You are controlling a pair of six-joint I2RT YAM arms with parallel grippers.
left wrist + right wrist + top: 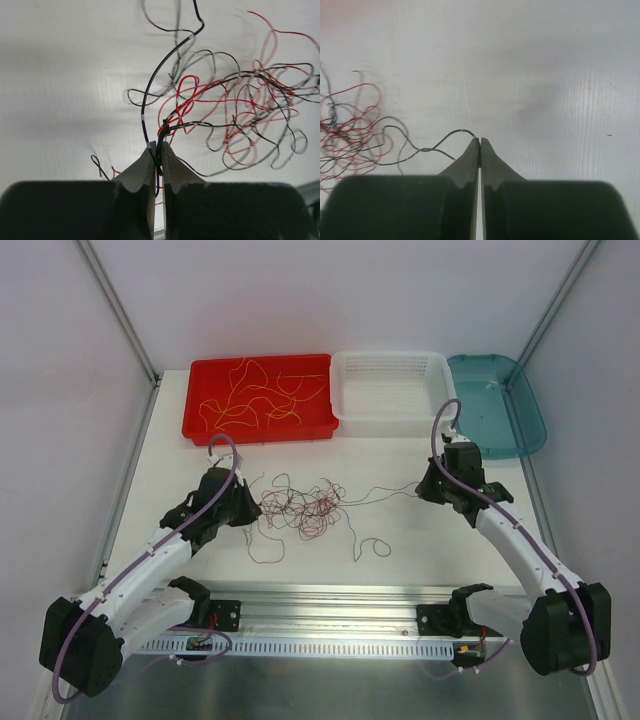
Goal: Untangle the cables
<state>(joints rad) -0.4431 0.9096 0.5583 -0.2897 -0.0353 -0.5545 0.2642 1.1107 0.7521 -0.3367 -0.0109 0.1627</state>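
On the white table (400, 540), the cables (300, 508) lie tangled between both arms. The left gripper (158, 152) is fully closed on black strands at the tangle's edge. The right gripper (480, 144) is fully closed, apparently pinching one trailing black strand.

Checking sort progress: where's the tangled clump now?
Top view: the tangled clump lies mid-table, by the left gripper, in front of the red tray.
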